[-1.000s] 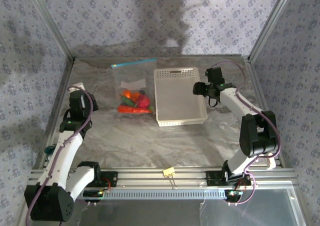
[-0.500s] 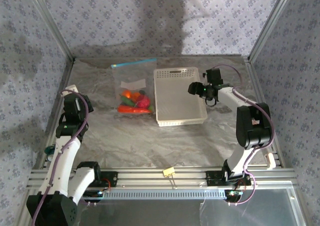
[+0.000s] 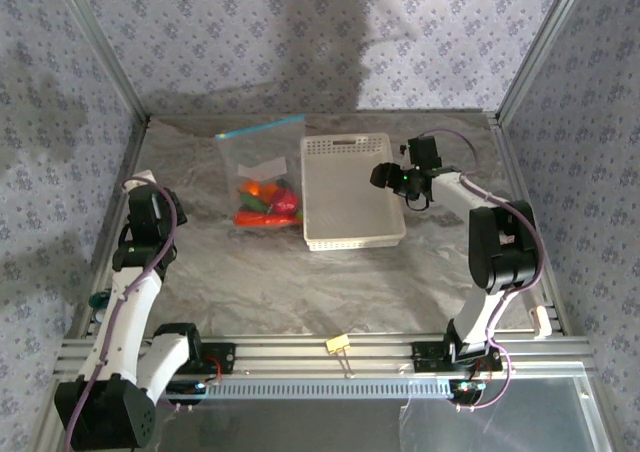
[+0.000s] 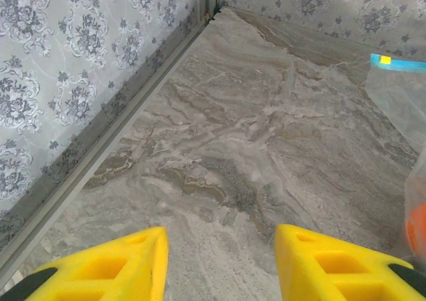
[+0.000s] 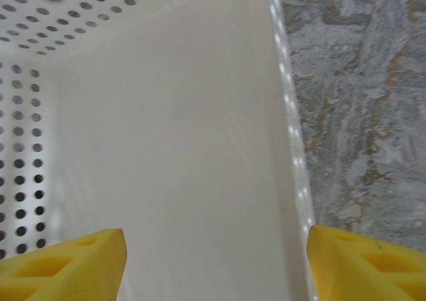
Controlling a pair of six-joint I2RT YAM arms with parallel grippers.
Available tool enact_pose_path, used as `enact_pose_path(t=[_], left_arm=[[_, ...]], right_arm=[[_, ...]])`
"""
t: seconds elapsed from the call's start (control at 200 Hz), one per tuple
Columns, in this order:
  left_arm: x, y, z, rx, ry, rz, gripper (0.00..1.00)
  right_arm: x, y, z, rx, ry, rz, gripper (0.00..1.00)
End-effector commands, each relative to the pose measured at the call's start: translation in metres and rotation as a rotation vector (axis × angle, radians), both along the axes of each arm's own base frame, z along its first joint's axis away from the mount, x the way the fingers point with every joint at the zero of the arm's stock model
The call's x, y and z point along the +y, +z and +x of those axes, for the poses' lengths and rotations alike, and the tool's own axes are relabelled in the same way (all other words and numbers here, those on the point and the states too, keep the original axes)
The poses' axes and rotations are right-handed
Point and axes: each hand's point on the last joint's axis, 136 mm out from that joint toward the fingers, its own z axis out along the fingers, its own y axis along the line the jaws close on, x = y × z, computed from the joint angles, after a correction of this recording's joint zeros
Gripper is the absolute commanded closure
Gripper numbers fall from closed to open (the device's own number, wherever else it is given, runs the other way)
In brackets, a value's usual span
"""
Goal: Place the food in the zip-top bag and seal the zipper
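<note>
The clear zip-top bag (image 3: 262,172) lies flat at the back of the table, left of centre. Its light blue zipper (image 3: 262,127) runs along the far edge. The food (image 3: 266,204), orange, red and green pieces, sits inside the bag at its near end. In the left wrist view the zipper (image 4: 399,62), the bag (image 4: 399,108) and an orange piece of food (image 4: 418,228) show at the right edge. My left gripper (image 3: 145,194) (image 4: 221,241) is open over bare table, left of the bag. My right gripper (image 3: 383,175) (image 5: 216,238) is open, its jaws astride the basket's right wall.
The white perforated basket (image 3: 350,212) (image 5: 286,114) stands empty right beside the bag. Patterned walls with metal frame posts (image 3: 110,72) close in the back and sides. A small clip (image 3: 337,344) rests on the front rail.
The right gripper moved left and the basket slid left with it, nudging the bag a little left. The left arm drew back from the bag toward the left wall.
</note>
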Motion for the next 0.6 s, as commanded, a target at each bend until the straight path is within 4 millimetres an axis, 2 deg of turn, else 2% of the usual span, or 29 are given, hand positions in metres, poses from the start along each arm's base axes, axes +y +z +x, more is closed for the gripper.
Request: enact_pose_path(t=[0.0, 0.15, 0.19, 0.205, 0.225, 0.24, 0.325, 0.405, 0.505, 0.595], left_arm=[[0.004, 0.005, 0.001, -0.016, 0.004, 0.017, 0.54], [-0.004, 0.01, 0.005, -0.048, -0.048, 0.011, 0.52], [-0.007, 0.011, 0.006, -0.058, -0.063, 0.008, 0.36], [-0.007, 0.011, 0.007, -0.061, -0.067, 0.008, 0.26], [-0.008, 0.012, 0.008, -0.067, -0.075, 0.007, 0.04], [-0.009, 0.012, 0.008, -0.067, -0.078, 0.007, 0.01], [-0.009, 0.014, 0.009, -0.096, -0.085, 0.013, 0.0], [-0.012, 0.011, 0.01, -0.118, -0.1, 0.016, 0.0], [-0.014, 0.002, 0.014, -0.153, -0.116, 0.021, 0.0], [-0.015, -0.013, 0.021, -0.173, -0.128, 0.032, 0.0]], right_arm=[[-0.017, 0.025, 0.002, -0.068, -0.029, -0.085, 0.26], [-0.029, 0.083, -0.012, -0.245, -0.029, -0.109, 0.26], [-0.031, 0.102, -0.018, -0.298, -0.028, -0.122, 0.26], [-0.033, 0.107, -0.021, -0.316, -0.026, -0.129, 0.26], [-0.034, 0.118, -0.025, -0.347, -0.027, -0.138, 0.26], [-0.036, 0.123, -0.028, -0.364, -0.027, -0.146, 0.26], [-0.041, 0.16, -0.048, -0.493, -0.026, -0.182, 0.25], [-0.049, 0.18, -0.068, -0.582, -0.048, -0.223, 0.25], [-0.059, 0.191, -0.086, -0.636, -0.064, -0.262, 0.23], [-0.066, 0.186, -0.095, -0.64, -0.075, -0.294, 0.23]])
